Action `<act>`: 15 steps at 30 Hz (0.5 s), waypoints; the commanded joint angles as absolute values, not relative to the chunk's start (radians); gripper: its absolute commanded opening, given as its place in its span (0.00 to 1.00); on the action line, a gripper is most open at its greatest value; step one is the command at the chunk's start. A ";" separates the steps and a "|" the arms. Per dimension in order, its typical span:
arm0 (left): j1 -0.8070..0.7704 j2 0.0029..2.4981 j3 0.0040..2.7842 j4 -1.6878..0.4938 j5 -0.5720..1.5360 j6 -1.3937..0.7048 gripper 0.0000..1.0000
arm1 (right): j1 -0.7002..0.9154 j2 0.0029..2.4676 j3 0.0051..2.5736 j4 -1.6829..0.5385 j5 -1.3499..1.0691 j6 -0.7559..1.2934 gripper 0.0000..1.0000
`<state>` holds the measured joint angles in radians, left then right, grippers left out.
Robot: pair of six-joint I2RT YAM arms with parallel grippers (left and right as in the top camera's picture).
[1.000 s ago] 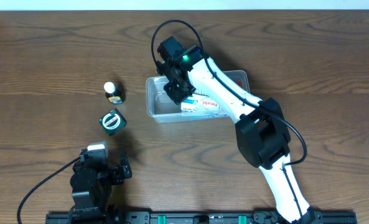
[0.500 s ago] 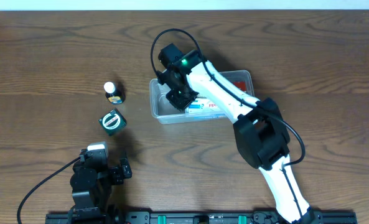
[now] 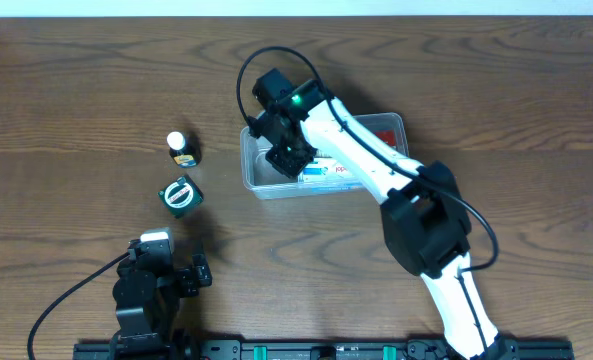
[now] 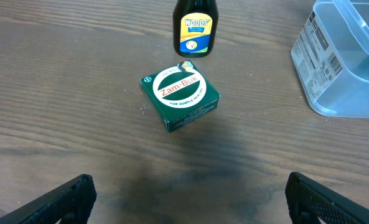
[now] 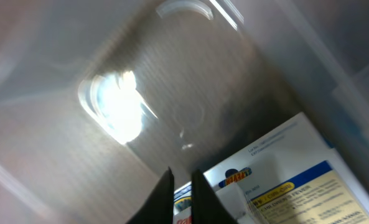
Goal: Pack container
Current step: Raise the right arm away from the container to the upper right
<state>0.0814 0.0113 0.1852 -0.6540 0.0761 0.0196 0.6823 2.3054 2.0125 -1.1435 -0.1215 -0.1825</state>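
The container (image 3: 257, 186) lies on the wooden surface (image 3: 76, 80) just right of the middle and slightly toward the far side, its long side running left to right; compared with a second ago it sits a little further right; a white and blue carton (image 3: 328, 171) lies flat on its floor, right of its left end, as before.

The right gripper (image 3: 285, 160) reaches down into the left part of the tub, a shade nearer than a second ago; in the wrist view its fingers (image 5: 201, 198) stand almost together, only a thin slit between them, holding nothing, with the carton's printed face just beneath.

Well to the left, a small dark bottle (image 3: 182, 149) with a white cap stands upright; near it, on the near side, rests a green Zam-Buk box (image 3: 180, 194); neither has shifted.

The left gripper (image 4: 190, 190) hangs at the near left where it was, fingers spread wide and empty, facing box and bottle.
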 commanded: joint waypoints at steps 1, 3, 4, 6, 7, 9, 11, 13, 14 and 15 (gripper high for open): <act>0.080 0.009 0.187 -0.654 0.083 0.022 0.98 | 0.662 2.168 2.012 -1.108 -0.193 -0.156 0.21; 0.080 0.009 0.187 -0.654 0.083 0.022 0.98 | 0.640 2.111 2.012 -1.085 -0.192 -0.091 0.24; 0.080 0.009 0.187 -0.654 0.083 0.022 0.98 | 0.624 2.077 2.012 -1.080 -0.191 -0.056 0.28; 0.080 0.009 0.187 -0.654 0.083 0.022 0.98 | 0.587 2.010 2.012 -1.077 -0.191 0.013 0.31; 0.080 0.009 0.187 -0.654 0.083 0.022 0.98 | 0.565 1.981 2.012 -1.079 -0.191 0.045 0.31; 0.080 0.009 0.187 -0.654 0.083 0.022 0.98 | 0.510 1.918 2.012 -1.088 -0.184 0.109 0.33; 0.080 0.009 0.187 -0.654 0.083 0.022 0.98 | 0.437 1.855 2.012 -1.102 -0.177 0.162 0.37; 0.080 0.009 0.187 -0.654 0.083 0.022 0.98 | 0.359 1.805 2.012 -1.122 -0.155 0.199 0.40; 0.080 0.009 0.187 -0.654 0.083 0.022 0.98 | 0.321 1.786 2.012 -1.135 -0.136 0.210 0.41; 0.080 0.009 0.187 -0.654 0.083 0.022 0.98 | 0.277 1.767 2.012 -1.150 -0.114 0.223 0.43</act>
